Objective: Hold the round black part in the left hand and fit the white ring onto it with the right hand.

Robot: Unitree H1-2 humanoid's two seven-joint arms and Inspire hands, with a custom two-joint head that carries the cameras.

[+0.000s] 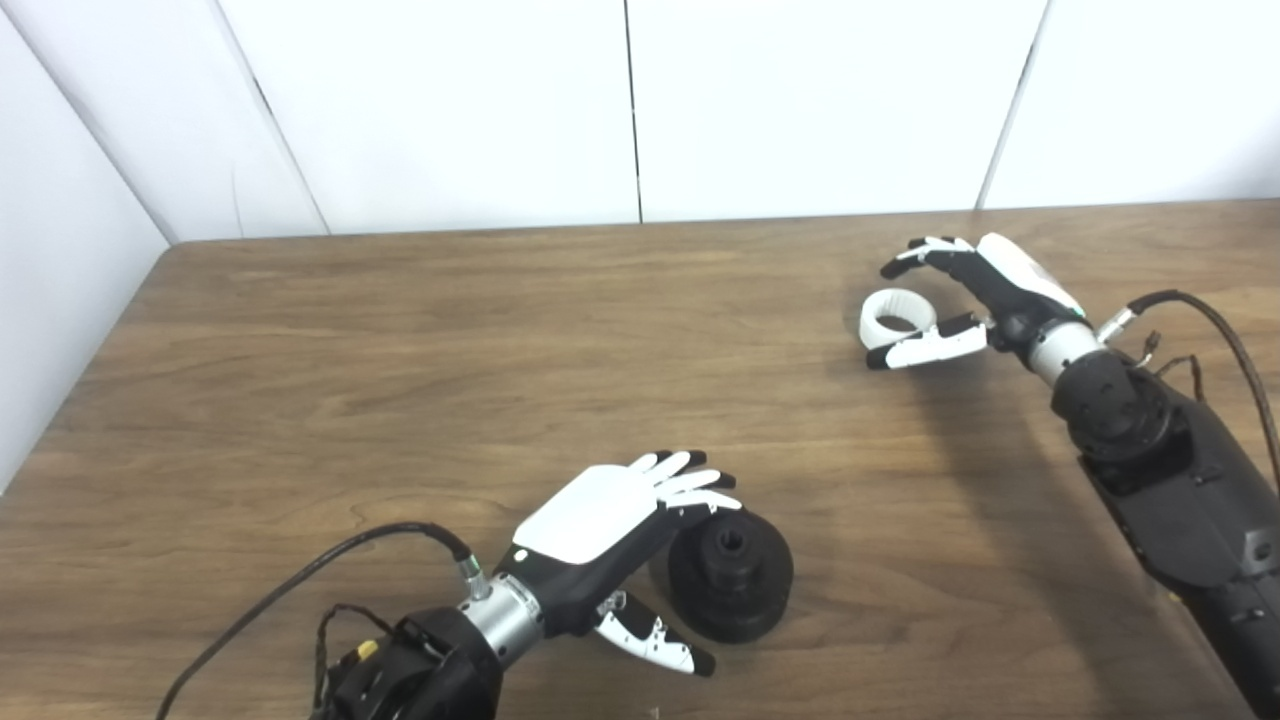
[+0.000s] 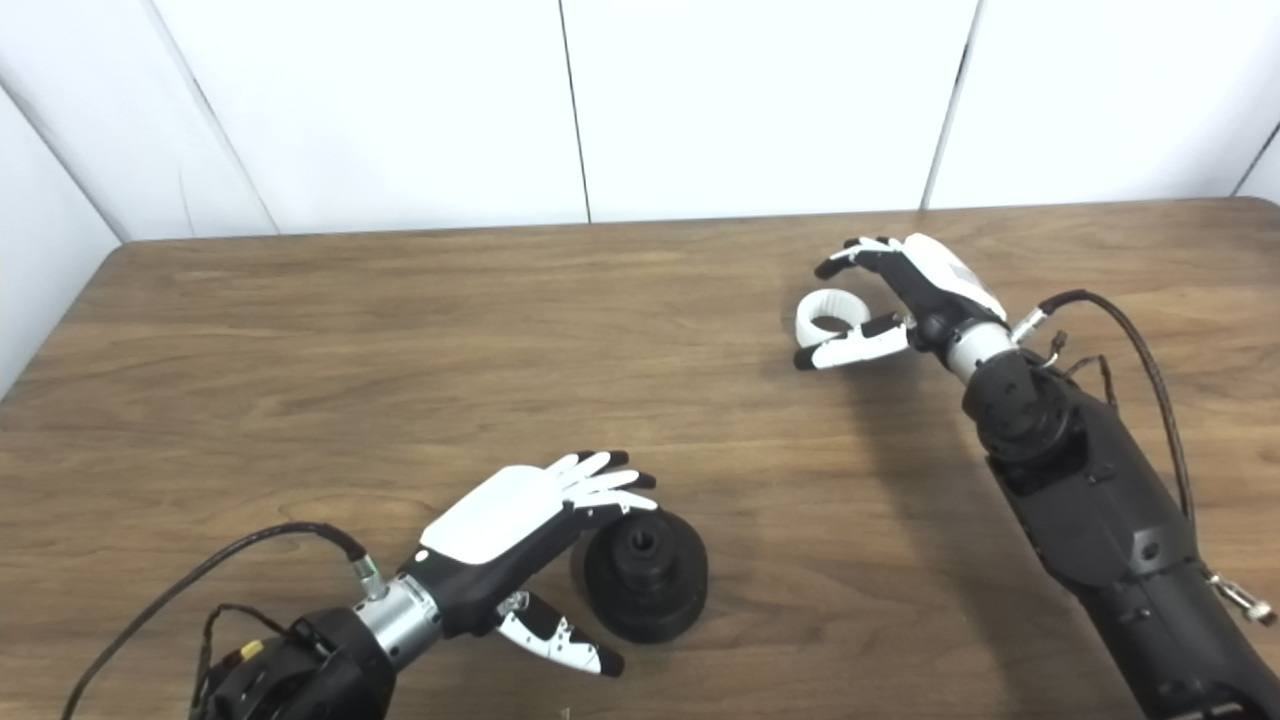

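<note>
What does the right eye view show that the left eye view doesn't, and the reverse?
Only the right eye view shows the table's rounded far right corner. Only the left eye view shows more of the left wall. Both share the left hand open around the black part on the table, and the right hand open around the white ring; neither is gripped yet.

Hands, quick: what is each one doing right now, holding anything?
Left hand: open, fingers apart around the round black part, not gripping it.
Right hand: open, fingers and thumb either side of the white ring.
</note>
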